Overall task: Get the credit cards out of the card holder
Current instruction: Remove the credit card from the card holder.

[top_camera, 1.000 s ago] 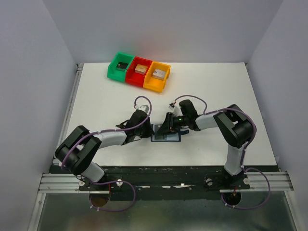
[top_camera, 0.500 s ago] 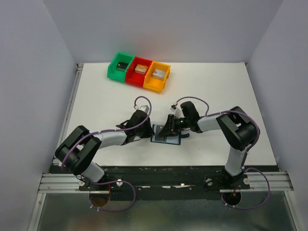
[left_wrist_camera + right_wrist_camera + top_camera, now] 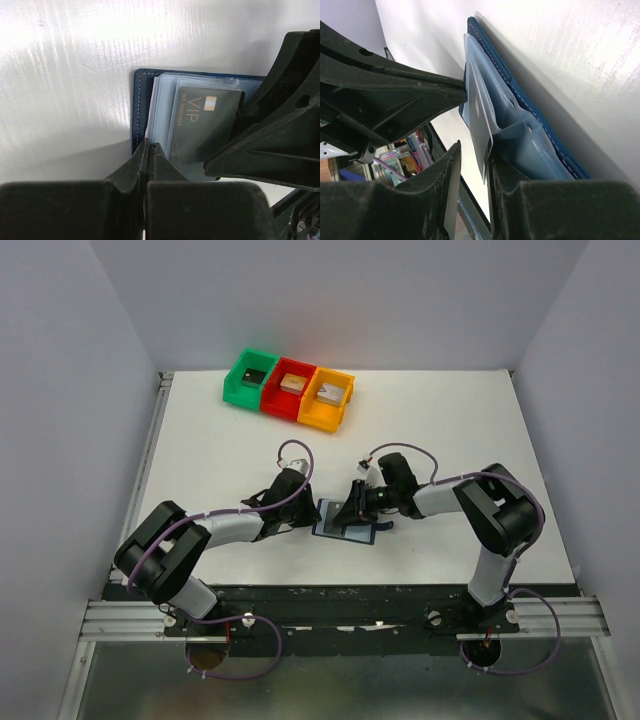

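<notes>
Top external: the card holder [image 3: 328, 523] lies open, low centre of the frame, on the white surface [image 3: 450, 420]. Both arms converge on it, one from each side.

Progress:
- No card lies loose on the surface in any view. Judged: none is out yet.
- Left wrist view: one black credit card [image 3: 207, 125], marked VIP, sits inside a clear sleeve page. The other cards are not visible.

End effectors:
- Left end effector [image 3: 146, 148]: fingers together, tips at the holder's left edge in the lower middle of the frame. Whether a page is pinched between them, cannot tell. Judged to be steadying the holder.
- Right end effector [image 3: 474, 152]: fingers narrowly apart and straddling the black card's end. A bright gap shows on one side, so it is not clamped as far as seen.
- Left to do, as judged: close, draw this card out, then the rest.

Edges and room:
- The holder is near the bottom edge of the surface, close to the arm bases.
- Open surface lies to the right and above it.
- The coloured bins [image 3: 282, 408] are well apart, upper left.
- The two end effectors crowd each other over the holder, so there is little slack there.
</notes>
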### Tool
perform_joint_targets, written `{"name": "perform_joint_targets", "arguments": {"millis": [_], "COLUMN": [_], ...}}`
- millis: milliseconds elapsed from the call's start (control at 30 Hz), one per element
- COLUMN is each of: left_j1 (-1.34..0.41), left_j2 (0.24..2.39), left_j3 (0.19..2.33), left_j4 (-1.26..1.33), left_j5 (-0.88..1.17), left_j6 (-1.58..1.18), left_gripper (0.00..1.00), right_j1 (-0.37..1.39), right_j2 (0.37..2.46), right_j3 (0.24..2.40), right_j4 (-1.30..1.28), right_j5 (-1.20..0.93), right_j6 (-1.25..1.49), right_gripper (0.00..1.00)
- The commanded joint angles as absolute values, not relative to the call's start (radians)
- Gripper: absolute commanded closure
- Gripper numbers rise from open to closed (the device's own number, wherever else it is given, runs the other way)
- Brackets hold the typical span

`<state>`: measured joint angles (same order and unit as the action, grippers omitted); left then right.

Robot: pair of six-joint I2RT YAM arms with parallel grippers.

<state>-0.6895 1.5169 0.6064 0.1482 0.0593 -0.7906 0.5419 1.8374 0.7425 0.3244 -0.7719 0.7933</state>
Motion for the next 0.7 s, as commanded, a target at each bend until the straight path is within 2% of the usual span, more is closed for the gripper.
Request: {"name": "perform_joint_targets", "arguments": {"millis": [0,500,667], "left_j1": [-0.695,-0.693,-0.692], "left_j2": [1.531,1.526,1.529], "left_j3": [0.594,0.583,0.581], "left_j4": [0.08,0.071,0.077], "left_j5": [0.017,0.009,0.009], "left_j6": [-0.793,-0.808,-0.808], "left_gripper": [1.0,1.0,1.0], "right_j1": [0.531,0.505,0.505], "right_j2": [1.806,1.787,1.79], "right_j3": [0.719,0.683,0.67], "right_j4": [0.339,0.357,0.434], "right_j5": [-0.762,-0.769,-0.799], "right_j6": [0.781,0.779,0.814], "right_gripper": [0.66,0.67,0.67]}}
